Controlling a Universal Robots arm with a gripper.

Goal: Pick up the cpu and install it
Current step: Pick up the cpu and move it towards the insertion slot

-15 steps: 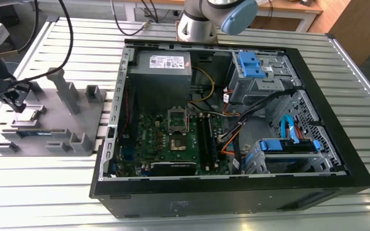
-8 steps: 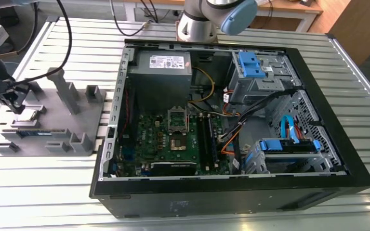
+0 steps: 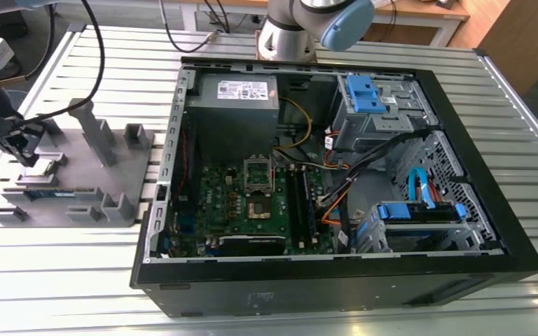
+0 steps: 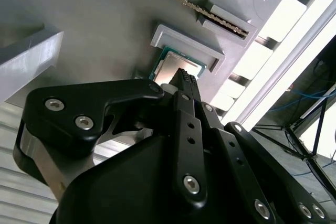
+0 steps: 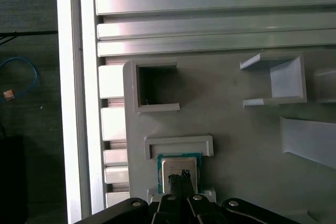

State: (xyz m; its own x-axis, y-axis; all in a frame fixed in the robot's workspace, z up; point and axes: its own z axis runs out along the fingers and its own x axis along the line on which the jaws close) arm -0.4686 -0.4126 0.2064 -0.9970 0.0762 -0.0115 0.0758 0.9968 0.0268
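Note:
The cpu (image 5: 177,164) is a small square chip with a silvery top and a greenish rim. It lies flat in a shallow pocket of the grey holder plate (image 5: 231,124), against a raised grey lip. My gripper (image 5: 179,174) is shut, its two black fingers pressed together, and the tips hang right over the chip's near half. Whether they touch it I cannot tell. The second wrist view shows the same cpu (image 4: 174,66) just beyond the gripper (image 4: 187,80). In the exterior view the gripper (image 3: 24,154) is over the holder plate (image 3: 110,183) at that view's left.
An open computer case (image 3: 344,280) lies to the exterior view's right of the plate, with a green motherboard and its socket (image 3: 258,185) inside. A memory stick (image 3: 50,194) sits in a slot on the plate. Upright grey blocks (image 3: 90,129) stand nearby. The table is ribbed aluminium.

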